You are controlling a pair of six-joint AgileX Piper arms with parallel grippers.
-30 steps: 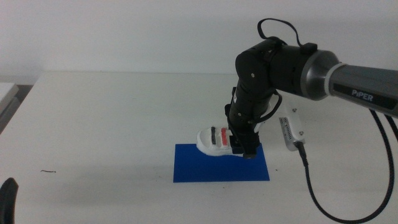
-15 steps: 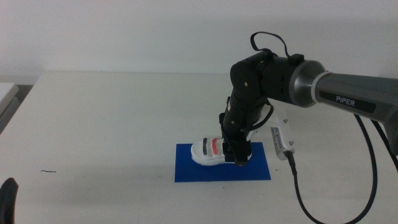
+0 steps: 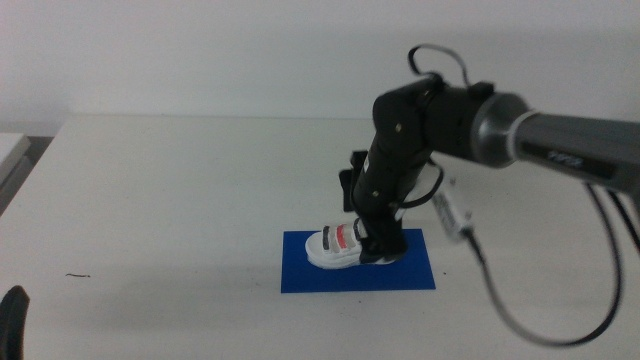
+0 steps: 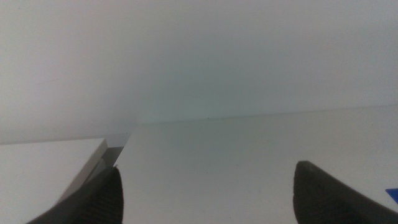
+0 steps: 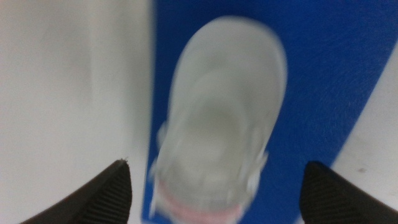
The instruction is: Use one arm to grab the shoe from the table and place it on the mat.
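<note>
The white shoe [image 3: 335,247] with black and red straps rests on the blue mat [image 3: 310,277] on the white table [image 3: 180,200]. My right gripper [image 3: 380,243] stands over the shoe's heel end, jaws down. In the right wrist view the shoe [image 5: 217,118] lies blurred on the mat [image 5: 323,74], and the right gripper [image 5: 216,168] has its jaws wide apart on either side, not touching it. My left gripper [image 3: 12,322] waits at the table's front left edge; the left wrist view shows the left gripper [image 4: 208,169] open and empty.
The right arm's black cable [image 3: 500,300] hangs in a loop over the table to the right of the mat. A pale object [image 3: 12,150] sits off the table's left edge. A small dark mark [image 3: 78,275] lies at front left.
The right arm carried the shoe left and down onto the mat. Its wrist has turned and its jaws now stand open around the shoe.
</note>
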